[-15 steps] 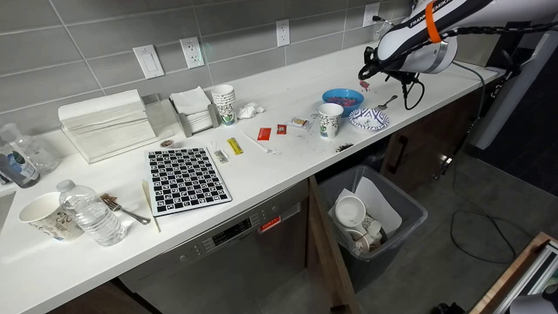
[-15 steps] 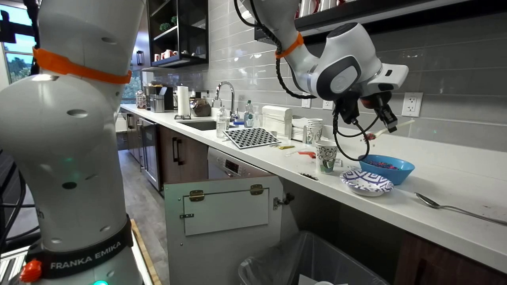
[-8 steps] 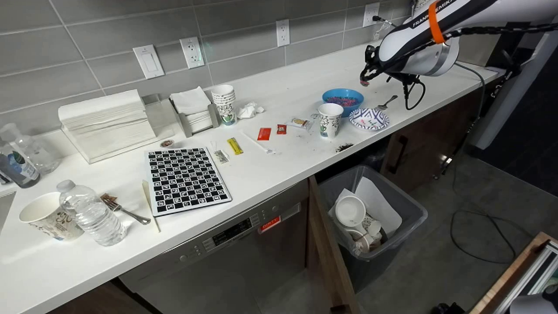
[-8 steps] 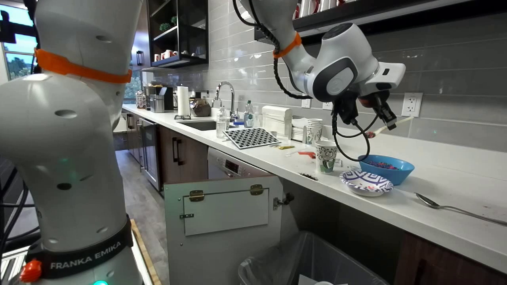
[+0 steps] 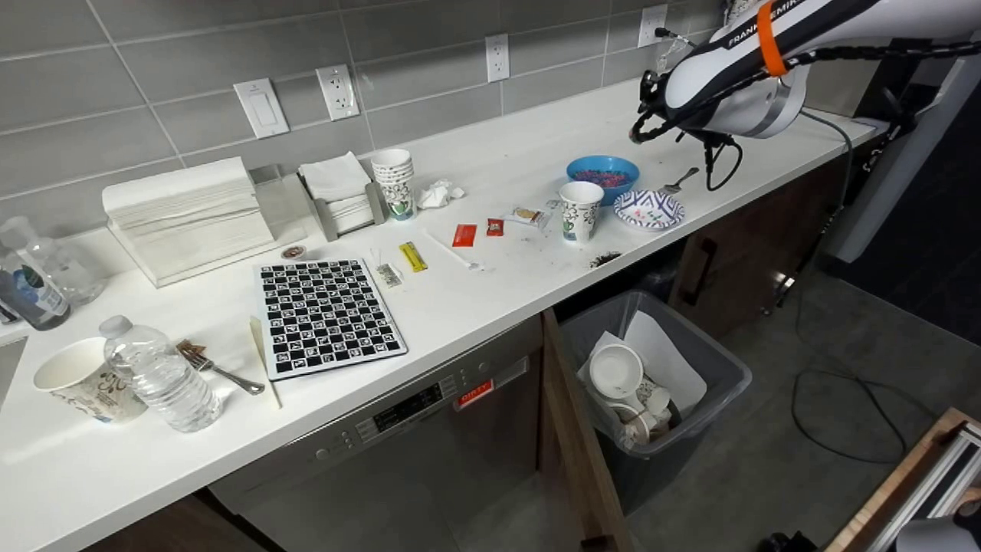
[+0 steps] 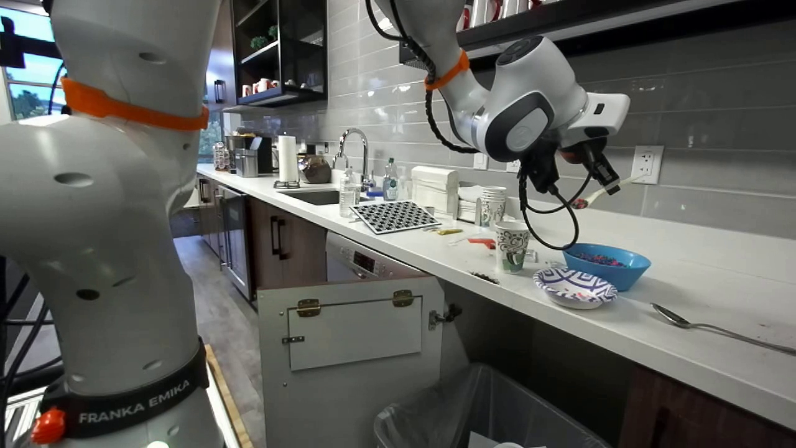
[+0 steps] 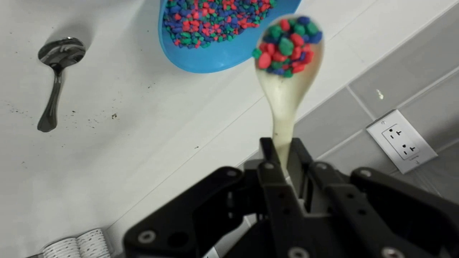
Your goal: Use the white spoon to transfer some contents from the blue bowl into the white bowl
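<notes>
My gripper (image 7: 282, 145) is shut on the handle of the white spoon (image 7: 285, 95). The spoon is held up over the counter near the blue bowl, with a heap of red, green and blue bits on it; it also shows in an exterior view (image 6: 598, 195). The blue bowl (image 5: 602, 162) holds many such bits; its wall shows in the wrist view (image 7: 204, 61). Beside it stands a shallow white bowl with a blue pattern (image 6: 575, 302), with a few pink bits inside. A deep white leaf-patterned cup (image 5: 579, 215) stands close by; its inside contents cannot be seen.
A metal spoon (image 7: 54, 86) lies on the counter near the bowls. Dark crumbs (image 5: 605, 259) lie by the counter edge. Small packets (image 5: 464, 234) lie farther along. A bin (image 5: 728, 376) and an open cabinet door (image 6: 354, 339) are below the edge. A wall outlet (image 6: 647, 165) is behind.
The gripper and spoon have shifted slightly. Bits that were falling from the spoon a second ago are gone from the air, and pink bits now show in the patterned bowl.
</notes>
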Tool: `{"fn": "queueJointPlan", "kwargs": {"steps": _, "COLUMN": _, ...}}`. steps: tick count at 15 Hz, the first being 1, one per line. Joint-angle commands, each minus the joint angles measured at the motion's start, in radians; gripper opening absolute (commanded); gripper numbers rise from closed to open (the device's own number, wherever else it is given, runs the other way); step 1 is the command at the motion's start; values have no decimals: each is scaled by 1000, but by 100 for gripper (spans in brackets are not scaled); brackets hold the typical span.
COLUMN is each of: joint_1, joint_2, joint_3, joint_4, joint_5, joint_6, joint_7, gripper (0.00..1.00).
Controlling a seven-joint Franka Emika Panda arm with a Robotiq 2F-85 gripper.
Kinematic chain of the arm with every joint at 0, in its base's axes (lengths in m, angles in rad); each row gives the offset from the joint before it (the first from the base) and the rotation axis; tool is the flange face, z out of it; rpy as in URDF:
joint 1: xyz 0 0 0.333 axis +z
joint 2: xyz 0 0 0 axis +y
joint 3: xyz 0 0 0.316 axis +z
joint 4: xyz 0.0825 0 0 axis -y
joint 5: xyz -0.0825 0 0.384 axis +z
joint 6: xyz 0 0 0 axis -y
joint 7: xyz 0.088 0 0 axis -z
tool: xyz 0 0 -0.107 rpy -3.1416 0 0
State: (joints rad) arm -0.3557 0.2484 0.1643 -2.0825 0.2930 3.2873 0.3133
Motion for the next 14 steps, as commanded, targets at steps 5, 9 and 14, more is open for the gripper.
{"fn": "queueJointPlan", "kwargs": {"steps": 5, "joint_1": -138, "joint_2": -26, "joint_3": 130, "joint_4": -62, "joint_5": -26, "joint_6": 86, "joint_7": -15, "gripper": 3}}
{"fn": "queueJointPlan", "kwargs": {"steps": 9, "joint_1": -230, "joint_2": -18, "joint_3": 223, "joint_4": -72, "joint_5": -80, "joint_6": 145, "joint_7": -6, "gripper": 3}}
{"fn": "queueJointPlan", "kwargs": {"steps": 14, "joint_1": -337, "joint_2": -9, "joint_3": 324, "joint_4": -92, "joint_5": -177, "joint_6": 199, "joint_7": 11, "gripper": 3}}
